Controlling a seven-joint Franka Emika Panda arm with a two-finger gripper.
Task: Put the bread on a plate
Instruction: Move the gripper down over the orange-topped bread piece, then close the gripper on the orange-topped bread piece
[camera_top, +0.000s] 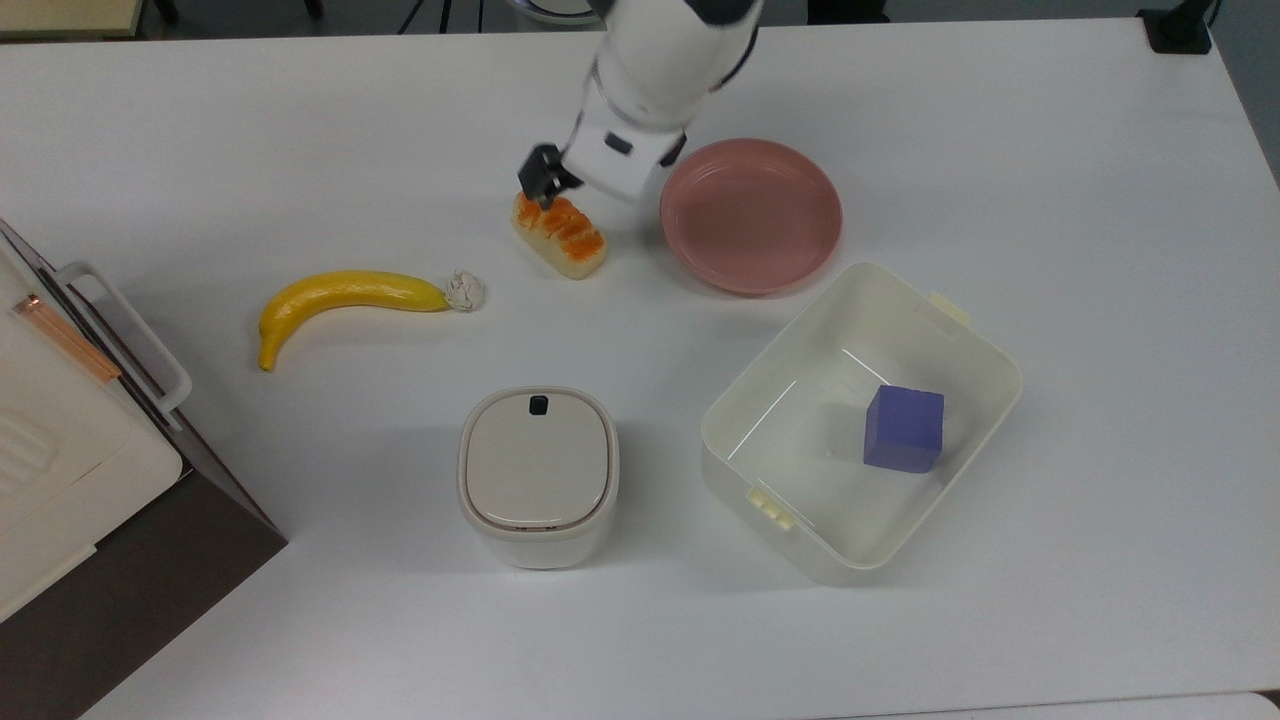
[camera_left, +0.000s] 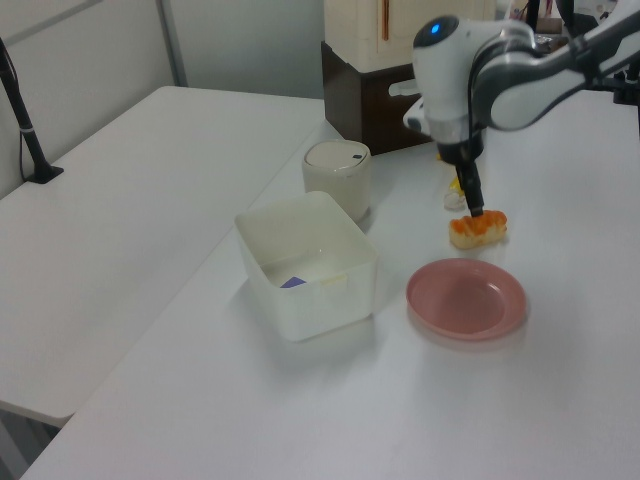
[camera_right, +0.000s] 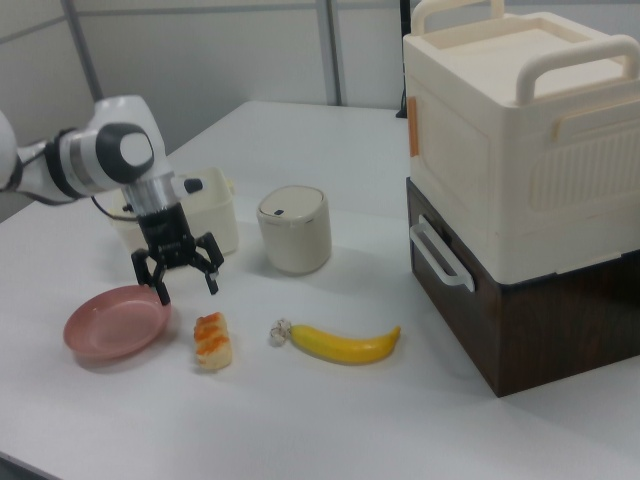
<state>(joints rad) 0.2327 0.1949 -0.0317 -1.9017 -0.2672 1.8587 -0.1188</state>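
The bread (camera_top: 562, 236), a small loaf with an orange-brown glazed top, lies on the white table just to the top view's left of the round pink plate (camera_top: 751, 216). The plate holds nothing. My gripper (camera_right: 188, 287) hangs open just above the loaf's far end, fingers pointing down and spread wide. In the top view the white wrist covers most of the gripper, and one dark finger (camera_top: 541, 176) shows at the loaf's upper end. In the left view a fingertip (camera_left: 476, 207) reaches down to the top of the bread (camera_left: 479, 230), above the plate (camera_left: 466, 300).
A yellow banana (camera_top: 345, 297) lies to the top view's left of the loaf. A lidded cream canister (camera_top: 538, 476) and a cream tub (camera_top: 785, 345) holding a purple cube (camera_top: 905, 428) stand nearer the front. A brown and cream cabinet (camera_right: 520, 200) fills one table end.
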